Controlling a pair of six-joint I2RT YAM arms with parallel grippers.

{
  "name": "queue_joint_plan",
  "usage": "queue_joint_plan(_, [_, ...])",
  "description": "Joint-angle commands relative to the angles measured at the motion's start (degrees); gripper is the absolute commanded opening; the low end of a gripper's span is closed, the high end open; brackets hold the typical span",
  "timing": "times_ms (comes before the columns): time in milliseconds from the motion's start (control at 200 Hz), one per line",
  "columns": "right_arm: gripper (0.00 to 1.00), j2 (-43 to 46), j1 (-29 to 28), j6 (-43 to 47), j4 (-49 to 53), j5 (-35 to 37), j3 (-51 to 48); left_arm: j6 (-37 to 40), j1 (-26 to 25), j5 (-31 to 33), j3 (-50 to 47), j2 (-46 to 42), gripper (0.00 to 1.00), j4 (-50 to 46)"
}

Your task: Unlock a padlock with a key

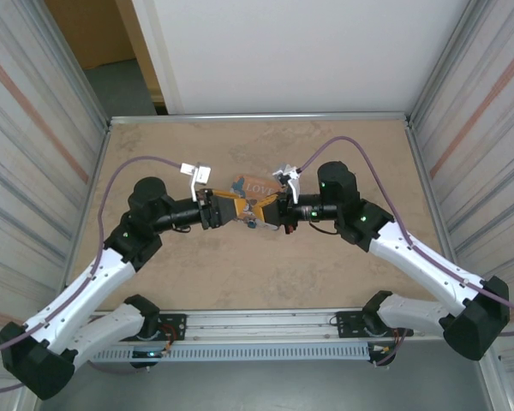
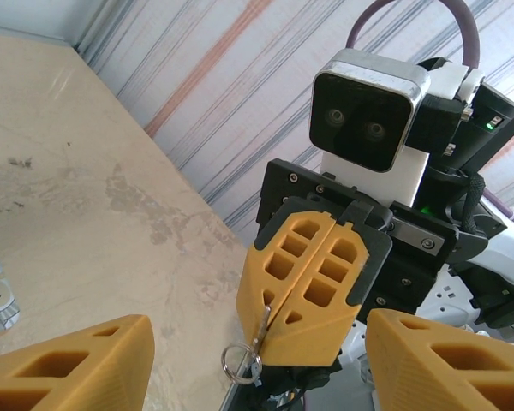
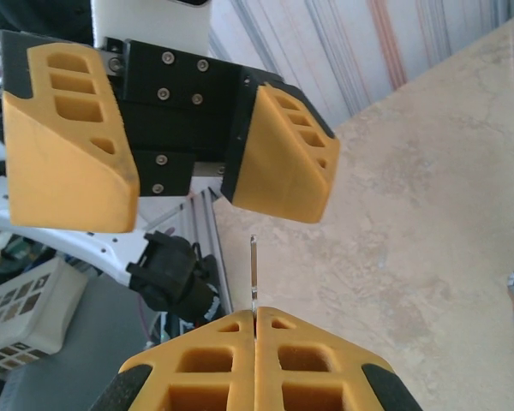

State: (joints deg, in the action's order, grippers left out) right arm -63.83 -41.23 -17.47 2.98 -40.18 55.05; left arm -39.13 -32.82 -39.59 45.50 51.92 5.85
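Right pincer (image 3: 254,318) clamps the key (image 3: 253,270) above the bench (image 3: 428,214).
Left pincer (image 3: 206,205), upper frame, faces it with fingers apart, near the key's tip.

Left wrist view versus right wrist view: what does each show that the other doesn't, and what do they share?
Left wrist: a split ring dangling from the key at the tips of the shut right fingers, plus the camera above them. Right wrist: the key's thin blade standing up toward the open left fingers. Both: the key pinched by the right fingers, over the tan table.
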Motion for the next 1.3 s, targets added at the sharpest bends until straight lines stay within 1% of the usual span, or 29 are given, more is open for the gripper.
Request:
queue_joint_plan(0, [0.00,1.0,-0.3,0.0,-1.5,-2.1,0.0,1.9,-1.1,-0.4,2.1,0.4,0.64,2.5])
queue_joint_plan(80, [0.00,0.8,-0.6,-0.2,-1.8,-2.2,0.2,2.0,-1.4,-0.3,2.2,0.7,0.61,2.5])
queue_joint_plan(336, [0.00,0.1,-1.0,-0.6,-1.9,-1.5,0.9,2.4,-2.4,-0.2,2.2,1.2,0.48,2.5])
queue_joint_plan(576, [0.00,-0.9,-1.7,-1.3,-2.8,-1.5,1.0,2.6,-2.8,-0.1,2.3,1.5,0.34,2.4])
queue_joint_plan(706, [0.00,-1.2,-1.7,-1.5,-3.0,-1.6,1.1,3.1,-3.0,0.1,2.5,1.6,0.23,1.8])
queue_joint_plan(872, [0.00,-1.2,-1.5,-1.7,-2.3,-0.7,1.2,3.1,-3.1,0.3,2.6,1.6,0.05,1.8])
queue_joint_plan(907, [0.03,-1.1,-1.3,-1.9,-2.3,-0.5,1.2,3.1,-3.2,0.8,2.5,1.4,0.00,1.8])
queue_joint_plan(1002, [0.12,-0.6,-0.5,-3.1,-2.4,-0.1,1.1,2.9,-3.6,3.2,2.1,0.8,0.00,1.8])
queue_joint_plan(1157, [0.26,1.3,0.3,-5.3,-3.7,1.4,-0.1,2.3,-5.6,10.1,0.1,-0.7,0.00,3.5])
queue_joint_plan(1298, [0.35,2.1,0.4,-8.7,-6.9,1.4,-1.7,2.4,-7.1,14.0,-0.8,-0.9,0.00,4.8])
